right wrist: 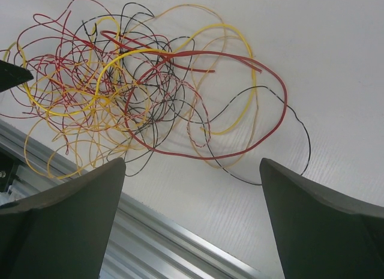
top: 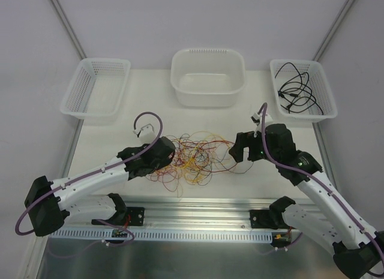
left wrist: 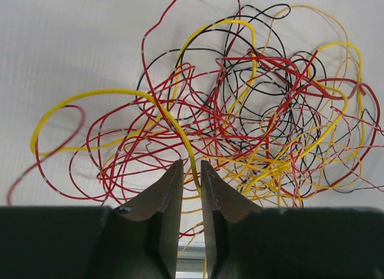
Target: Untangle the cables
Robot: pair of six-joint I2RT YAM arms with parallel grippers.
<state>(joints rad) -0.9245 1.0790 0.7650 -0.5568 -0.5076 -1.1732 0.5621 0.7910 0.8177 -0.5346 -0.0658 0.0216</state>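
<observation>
Mid-desk, betw. both arms, cable clump (top: 191, 159) is seen: red, yellow and black strands looped through each other, flat on desk (top: 240, 120). Left fingers (left wrist: 175, 186) are set at left edge of clump and stand at a narrow slit, w/ one yellow strand (left wrist: 108, 92) running down into it. Whether strand is pinched cannot be told. Strand judged chosen b/c its outer loop lies freest, so least drag on rest when drawn out. Right fingers (right wrist: 102, 183) are held fully apart, nothing betw. them, high at right side of clump. They are judged placed to pin or take opposing strands. Far right, black cables (top: 300, 90) lie in right basket (top: 329, 108), well apart from clump. Sorting by colour prob. intended, w/ left basket (top: 75, 99) and centre tub (top: 207, 54) for other colours. Task judged early: most strands not yet freed.
</observation>
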